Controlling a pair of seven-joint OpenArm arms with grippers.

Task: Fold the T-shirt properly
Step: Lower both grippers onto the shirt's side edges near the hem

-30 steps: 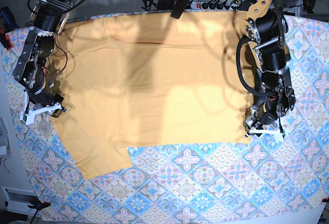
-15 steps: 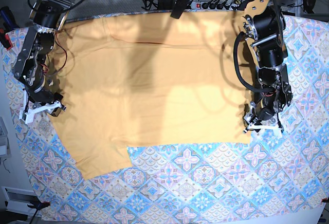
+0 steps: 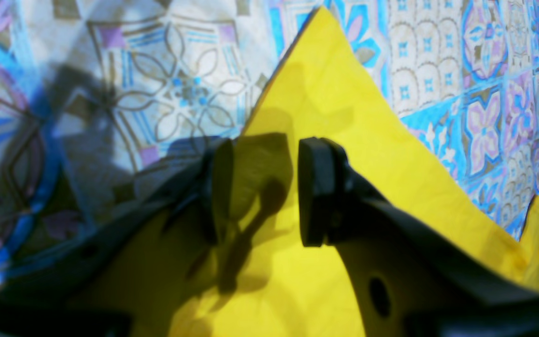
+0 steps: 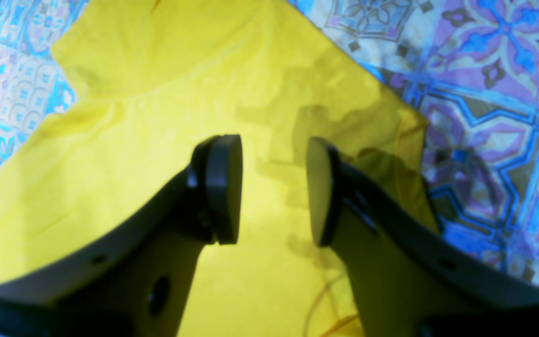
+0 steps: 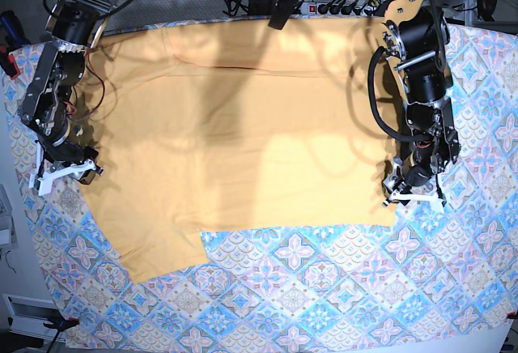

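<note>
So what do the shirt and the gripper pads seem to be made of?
The shirt: soft, matte knit cloth, probably cotton; it lies limp with shallow creases and a stitched hem. The pads on the right gripper: dark, matte, probably rubber or plastic; smooth flat, roughly rectangular pads without shine.

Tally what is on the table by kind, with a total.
T-shirt: 1
Patterned tablecloth: 1
Grippers: 2, left gripper and right gripper
Total: 4
</note>
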